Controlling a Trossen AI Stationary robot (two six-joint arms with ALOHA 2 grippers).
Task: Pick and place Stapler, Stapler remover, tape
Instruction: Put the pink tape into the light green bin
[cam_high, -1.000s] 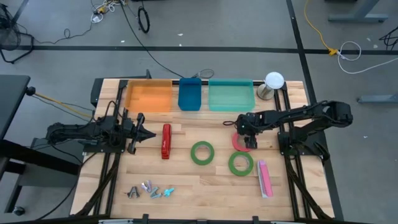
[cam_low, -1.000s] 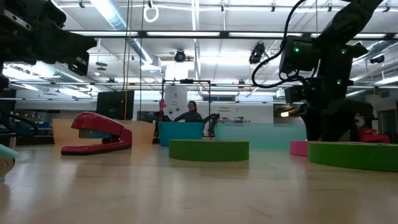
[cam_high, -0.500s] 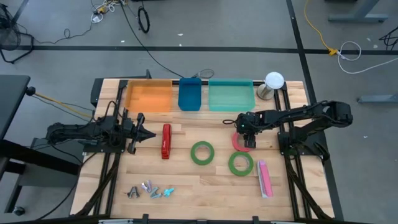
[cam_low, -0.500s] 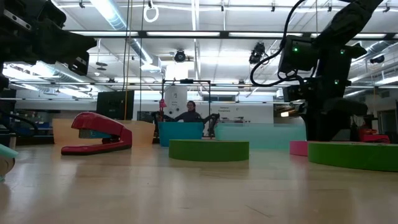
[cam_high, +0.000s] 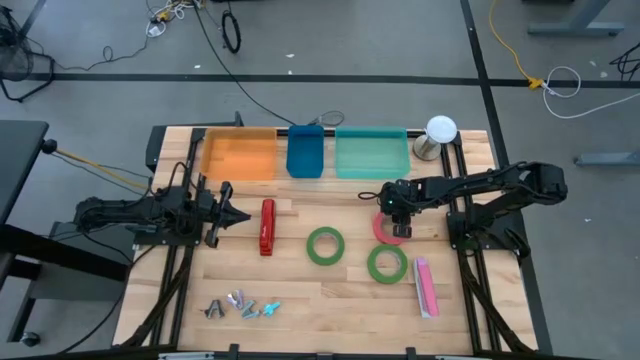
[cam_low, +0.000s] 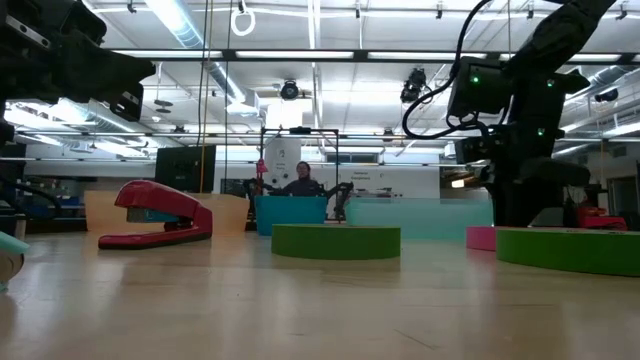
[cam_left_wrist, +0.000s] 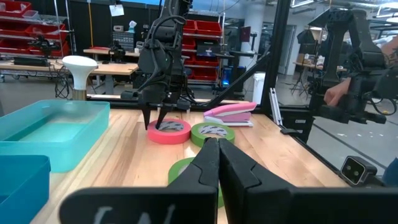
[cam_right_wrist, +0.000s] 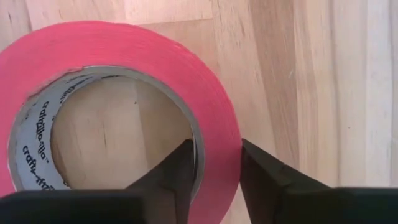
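Jaws of the right gripper (cam_right_wrist: 214, 163) straddle the wall of the red-pink tape roll (cam_right_wrist: 186, 81), not yet pinching; the roll lies right of centre. Light, rigid ring: grip across its wall. Left gripper (cam_left_wrist: 211, 155), closed, waits far left.

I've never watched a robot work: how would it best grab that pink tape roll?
By its wall, from straight above. The pink tape roll lies flat with a wide open centre, so one finger goes inside, one outside, as the right pincer now straddles it.
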